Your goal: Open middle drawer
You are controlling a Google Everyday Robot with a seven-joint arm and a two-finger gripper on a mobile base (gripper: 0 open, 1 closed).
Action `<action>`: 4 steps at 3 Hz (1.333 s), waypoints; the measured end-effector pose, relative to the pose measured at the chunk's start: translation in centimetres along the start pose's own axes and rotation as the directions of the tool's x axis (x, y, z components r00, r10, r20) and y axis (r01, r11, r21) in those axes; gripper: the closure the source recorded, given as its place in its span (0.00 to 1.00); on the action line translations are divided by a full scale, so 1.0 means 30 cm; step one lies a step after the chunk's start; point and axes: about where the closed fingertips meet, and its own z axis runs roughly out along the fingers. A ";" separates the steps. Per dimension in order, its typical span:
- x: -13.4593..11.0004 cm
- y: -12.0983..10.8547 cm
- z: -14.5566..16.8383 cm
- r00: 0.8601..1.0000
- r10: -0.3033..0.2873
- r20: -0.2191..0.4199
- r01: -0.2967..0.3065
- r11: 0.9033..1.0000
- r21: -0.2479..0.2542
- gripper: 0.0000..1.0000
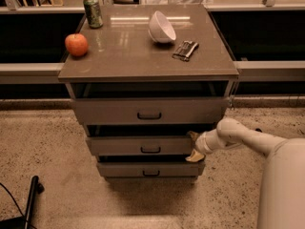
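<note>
Smooth white arm [248,137], tan-tipped gripper [194,146] beside middle drawer [143,146]

The white arm [248,138] reaches in from the near right, stretched leftward; its claw [194,146] has its tan fingers [195,156] spread apart, one above the other.

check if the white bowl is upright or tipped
Tipped: the bowl rests on its side, rim slanted rather than level. The gripper is at the right end of the middle drawer.

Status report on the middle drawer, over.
Gripper at right end of middle drawer front. Handle untouched, no tray showing. Nothing seen in its path.
</note>
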 end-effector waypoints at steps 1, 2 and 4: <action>-0.050 0.007 -0.022 0.999 -0.044 -0.003 0.044 0.999 0.009 0.63; -0.086 0.036 -0.027 0.998 -0.068 0.009 0.068 0.998 -0.003 0.86; -0.120 0.119 -0.049 0.996 -0.056 0.065 0.058 0.997 -0.043 0.62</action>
